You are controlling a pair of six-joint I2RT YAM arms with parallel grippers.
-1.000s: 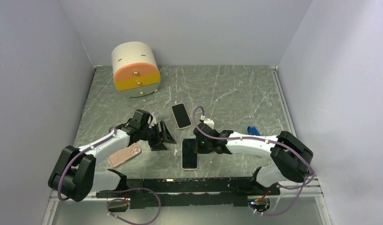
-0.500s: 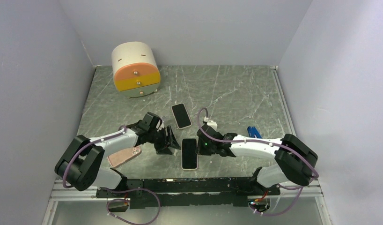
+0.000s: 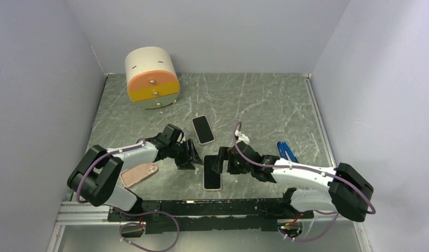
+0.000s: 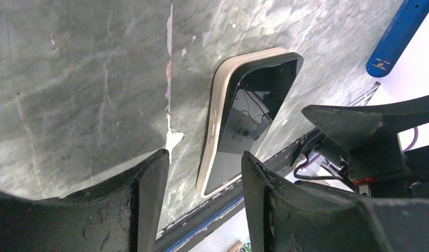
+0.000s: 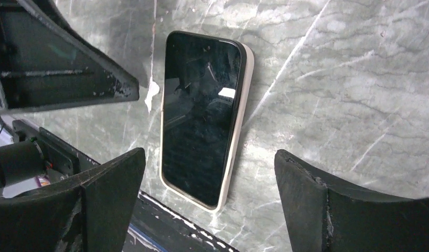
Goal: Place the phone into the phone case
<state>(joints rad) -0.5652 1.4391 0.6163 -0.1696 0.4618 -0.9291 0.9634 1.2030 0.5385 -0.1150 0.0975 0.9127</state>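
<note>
I see the cream-edged phone (image 3: 212, 172) lying flat, screen up, on the table (image 3: 265, 105) near its front edge, the left gripper (image 3: 187, 155) spread and empty just beside it, the right gripper (image 3: 221, 160) splayed wide, grasping nothing.

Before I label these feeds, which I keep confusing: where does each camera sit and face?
Top external: high behind the robot, looking down at the table; left pincer, right pincer show.
Left wrist: on the left arm, looking past its fingers at the cream-edged phone.
Right wrist: on the right arm, between its fingers, same phone.
Shared: all three see that phone.
</note>
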